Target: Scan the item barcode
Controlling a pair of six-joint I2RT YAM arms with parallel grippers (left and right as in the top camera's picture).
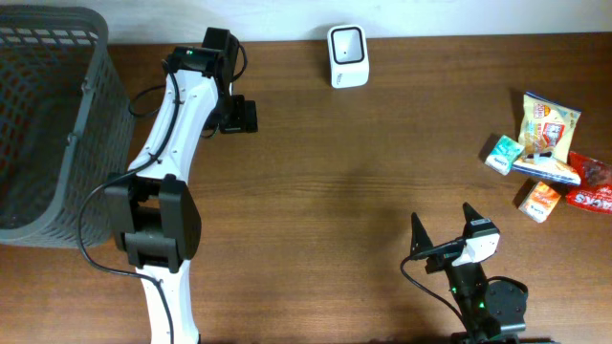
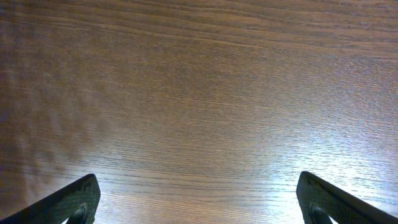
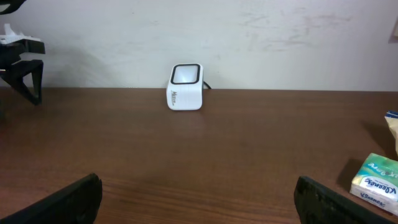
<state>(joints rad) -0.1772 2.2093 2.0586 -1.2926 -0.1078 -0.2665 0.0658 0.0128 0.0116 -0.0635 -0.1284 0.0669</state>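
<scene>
The white barcode scanner (image 1: 347,55) stands at the table's back edge, and the right wrist view shows it (image 3: 185,86) straight ahead against the wall. The items lie in a pile at the right: a snack bag (image 1: 547,124), a green and white tissue pack (image 1: 503,153) (image 3: 376,179), an orange box (image 1: 540,200) and a red packet (image 1: 593,186). My left gripper (image 1: 244,116) (image 2: 198,176) hangs open over bare wood, left of the scanner. My right gripper (image 1: 445,227) (image 3: 198,179) is open and empty near the front edge, left of the pile.
A grey mesh basket (image 1: 48,124) stands at the far left. The left arm (image 1: 167,143) stretches from the front edge toward the back, and its gripper shows at the left in the right wrist view (image 3: 22,68). The wooden table (image 1: 335,182) lies bare between the arms.
</scene>
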